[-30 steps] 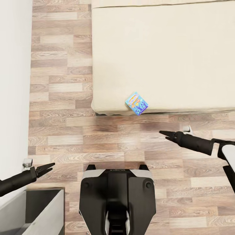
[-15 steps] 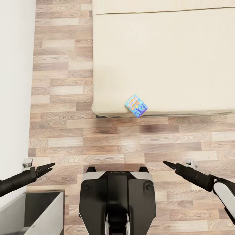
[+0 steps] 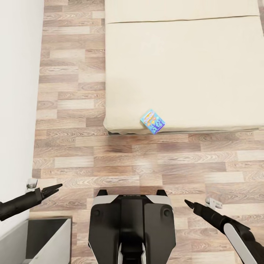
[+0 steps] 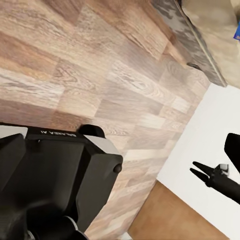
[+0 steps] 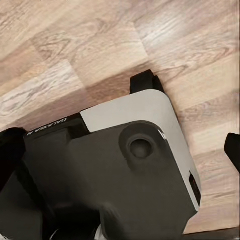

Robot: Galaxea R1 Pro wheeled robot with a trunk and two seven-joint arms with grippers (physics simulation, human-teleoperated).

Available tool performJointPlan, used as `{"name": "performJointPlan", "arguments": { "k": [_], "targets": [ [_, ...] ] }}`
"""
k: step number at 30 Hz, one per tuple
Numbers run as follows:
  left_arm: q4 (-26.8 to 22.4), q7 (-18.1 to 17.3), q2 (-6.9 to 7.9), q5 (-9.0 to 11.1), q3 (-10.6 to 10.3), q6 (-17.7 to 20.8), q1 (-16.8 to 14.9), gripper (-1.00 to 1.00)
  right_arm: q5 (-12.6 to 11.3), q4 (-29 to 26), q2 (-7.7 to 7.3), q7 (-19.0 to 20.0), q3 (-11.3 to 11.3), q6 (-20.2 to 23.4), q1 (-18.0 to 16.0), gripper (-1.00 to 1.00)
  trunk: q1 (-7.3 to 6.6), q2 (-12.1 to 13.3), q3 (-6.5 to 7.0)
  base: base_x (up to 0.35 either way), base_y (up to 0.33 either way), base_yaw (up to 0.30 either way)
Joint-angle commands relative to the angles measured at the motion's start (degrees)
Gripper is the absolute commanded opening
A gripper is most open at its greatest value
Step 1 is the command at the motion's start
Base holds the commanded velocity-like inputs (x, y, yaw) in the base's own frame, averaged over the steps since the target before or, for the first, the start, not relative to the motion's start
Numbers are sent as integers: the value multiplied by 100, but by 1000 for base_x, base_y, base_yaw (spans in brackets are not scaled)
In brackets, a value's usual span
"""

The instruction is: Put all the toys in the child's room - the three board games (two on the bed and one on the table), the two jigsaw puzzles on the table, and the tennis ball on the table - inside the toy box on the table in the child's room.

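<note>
Wood-plank floor (image 3: 73,146), white wall (image 3: 14,91)

A floor of wood planks (image 3: 73,154) in brown and pale tones fills most of the head view, with soft, even light on it. A plain white wall (image 3: 16,91) runs along the left side. At the lower left corner stands a grey open-fronted furniture piece (image 3: 47,238)

head: I look steeply down from high over my base (image 3: 131,223), floor (image 3: 73,146) and bed (image 3: 183,73) | left wrist: low, faces base (image 4: 50,185), floor | right wrist: close on base (image 5: 120,170) | shared: base, floor
</note>
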Motion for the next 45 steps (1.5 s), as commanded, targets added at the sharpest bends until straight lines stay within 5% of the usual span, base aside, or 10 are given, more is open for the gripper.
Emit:
{"name": "performJointPlan", "arguments": {
  "k": [1, 6, 12, 19, 27, 38, 45],
  "targets": [
    [1, 16, -1, -3, -1, -3, -1, 100, 3, 27, 7, 9, -6, 2, -1, 100, 4, -9, 3, 0, 0, 0],
    [5, 473, -18, -85, -29, -190, -1, 100, 64, 307, 34, 6, -4, -256, 0, 100, 4, -9, 41, 0, 0, 0],
    [6, 1603, -45, -124, -46, -272, -14, 100, 140, 700, 43, 6, 8, -662, 12, 100, 4, -9, 79, 0, 0, 0],
    [41, 2269, -49, -136, -81, -656, -24, 100, 400, 770, 44, 0, 10, -736, 15, 100, 4, -9, 120, 0, 0, 0],
    [242, 3409, -68, -138, -478, -1057, -55, 100, 815, 790, 151, -42, 3, -791, 16, 100, 4, -9, 167, 0, 0, 0],
    [578, 5169, -552, -137, -1133, -1791, -67, 100, 1495, 872, 432, -101, -9, -801, -9, 100, 4, -9, 230, 0, 0, 47],
    [1193, 5848, -634, -130, -1354, -2439, -67, 100, 1759, 1415, 587, -363, -16, -921, -60, 100, 4, -9, 268, 0, 0, 70]
  ]
}}
